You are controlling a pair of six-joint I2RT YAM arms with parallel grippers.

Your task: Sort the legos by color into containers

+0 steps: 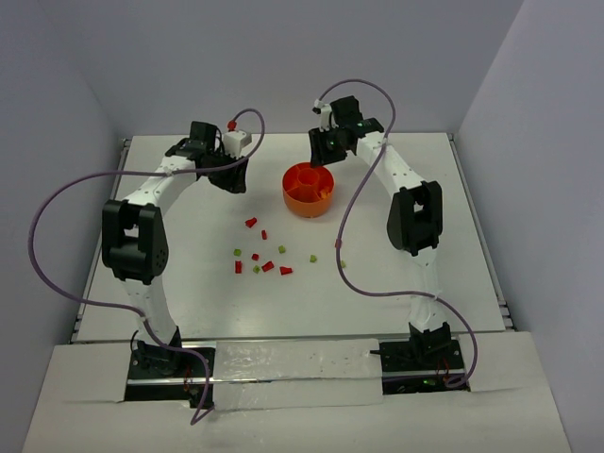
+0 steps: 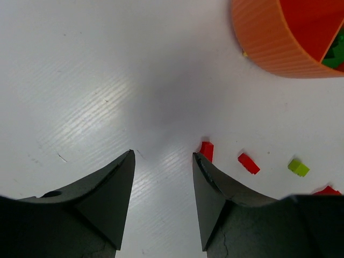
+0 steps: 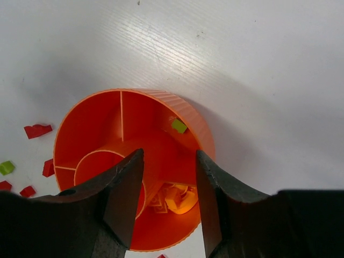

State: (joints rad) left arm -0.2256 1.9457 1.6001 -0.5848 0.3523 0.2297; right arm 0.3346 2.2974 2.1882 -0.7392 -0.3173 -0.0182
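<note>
The round orange bowl (image 1: 308, 189) is sitting on the white desk (image 1: 189, 302), toward the back and near the middle. Thin walls are splitting the bowl into rooms around a round cup in its middle.

Many legos (image 1: 264, 257) are lying loose on the desk in front of the bowl, well apart from it. They are red and green, and they are spread out in a small bunch between the two arms.

The left pincer (image 1: 229, 177) is hanging over the desk to the left of the bowl. In the left wrist view its two fingers are standing wide apart, and the left pincer (image 2: 164, 156) is holding nothing. A red lego (image 2: 207, 149) is lying just beside the tip of one finger. Another red brick (image 2: 248, 163) and a green brick (image 2: 298, 167) are lying a bit farther off. The side of the bowl (image 2: 269, 37) is showing in the top corner, with some green bits (image 2: 336, 54) inside one room.

The right pincer (image 1: 323, 156) is hanging by the back of the bowl. In the right wrist view the right pincer (image 3: 169, 153) is pointing down at the bowl (image 3: 188, 115), with its fingers apart and holding nothing. One green lego (image 3: 179, 126) is lying in a room by the rim. Some yellow bits (image 3: 180, 199) are lying in another room, showing between the fingers.
</note>
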